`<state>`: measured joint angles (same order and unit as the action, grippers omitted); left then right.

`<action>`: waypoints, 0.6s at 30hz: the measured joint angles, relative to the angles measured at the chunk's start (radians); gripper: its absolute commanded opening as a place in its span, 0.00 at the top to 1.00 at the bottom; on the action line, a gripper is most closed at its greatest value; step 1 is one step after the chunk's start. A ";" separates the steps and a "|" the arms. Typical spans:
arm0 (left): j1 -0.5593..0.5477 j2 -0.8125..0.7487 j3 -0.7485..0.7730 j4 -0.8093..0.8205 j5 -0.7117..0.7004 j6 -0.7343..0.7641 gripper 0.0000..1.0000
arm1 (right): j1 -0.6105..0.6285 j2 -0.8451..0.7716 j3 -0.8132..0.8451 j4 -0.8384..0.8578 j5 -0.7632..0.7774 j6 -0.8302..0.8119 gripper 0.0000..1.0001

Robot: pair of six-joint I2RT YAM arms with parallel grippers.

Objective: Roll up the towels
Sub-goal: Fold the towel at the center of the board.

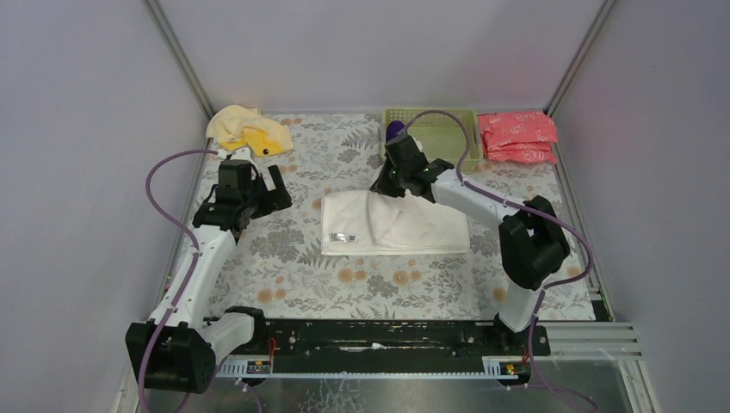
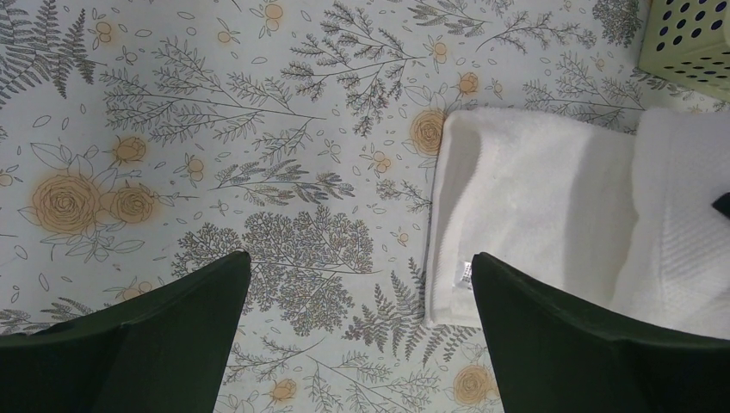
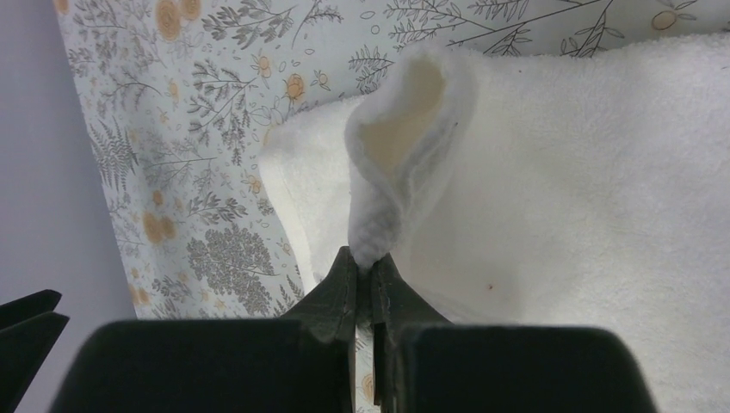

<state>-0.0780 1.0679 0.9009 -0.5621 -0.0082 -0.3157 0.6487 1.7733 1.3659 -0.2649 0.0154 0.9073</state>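
Observation:
A large white towel (image 1: 396, 224) lies folded in the middle of the floral table, a small label at its near left corner. My right gripper (image 1: 384, 187) is shut on a pinched fold of its far edge (image 3: 405, 163), which stands up in a loop above the jaws (image 3: 366, 265). A pale yellow towel (image 1: 247, 129) is crumpled at the back left. A bit of the dark purple towel (image 1: 395, 131) shows behind my right wrist, in the basket. My left gripper (image 1: 269, 185) hovers wide open left of the white towel (image 2: 534, 198), nothing between its fingers (image 2: 361, 267).
A light green plastic basket (image 1: 443, 129) stands at the back centre, its corner (image 2: 689, 39) also in the left wrist view. Pink-red wrapped packets (image 1: 516, 136) are stacked at the back right. Grey walls close in both sides.

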 measured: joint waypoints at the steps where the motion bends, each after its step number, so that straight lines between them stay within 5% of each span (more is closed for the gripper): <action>1: 0.000 0.002 0.000 0.000 0.001 0.000 0.00 | 0.005 0.020 0.000 0.008 -0.001 0.004 0.94; 8: 0.000 0.011 0.000 0.000 0.005 0.000 0.01 | 0.034 0.121 0.017 0.039 -0.029 0.017 0.91; 18: 0.000 0.018 0.000 0.000 0.013 0.000 0.01 | 0.042 0.151 0.034 0.128 -0.177 0.022 0.58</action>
<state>-0.0780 1.0859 0.9009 -0.5621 0.0051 -0.3157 0.6910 1.9244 1.4002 -0.1371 -0.1619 0.9291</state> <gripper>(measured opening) 0.996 0.320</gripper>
